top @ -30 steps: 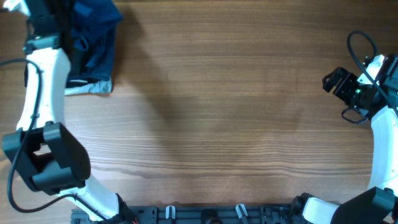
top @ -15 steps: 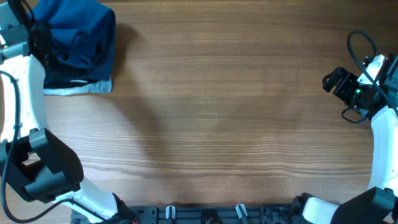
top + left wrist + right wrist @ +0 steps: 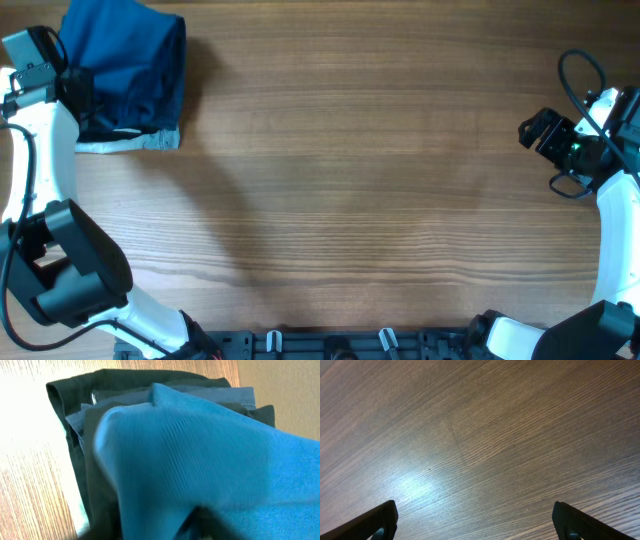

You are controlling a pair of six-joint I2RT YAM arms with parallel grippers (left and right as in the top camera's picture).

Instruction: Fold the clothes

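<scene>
One medium-blue polo shirt (image 3: pixel 125 55) lies roughly folded on top of the dark stack (image 3: pixel 160 115). We judge the step in hand to be the set-down. At the stack's edge, the left gripper (image 3: pixel 72 85) meets the cloth; we cannot tell whether its jaws grip. Well apart from the stack, the right gripper (image 3: pixel 476 519) stands released. Next, we free the cloth and withdraw without dragging the top layer.

The wood-grain table (image 3: pixel 350 180) bears folded dark garments (image 3: pixel 140 126) at its far-left corner, a blue polo shirt (image 3: pixel 115 45) atop.
</scene>
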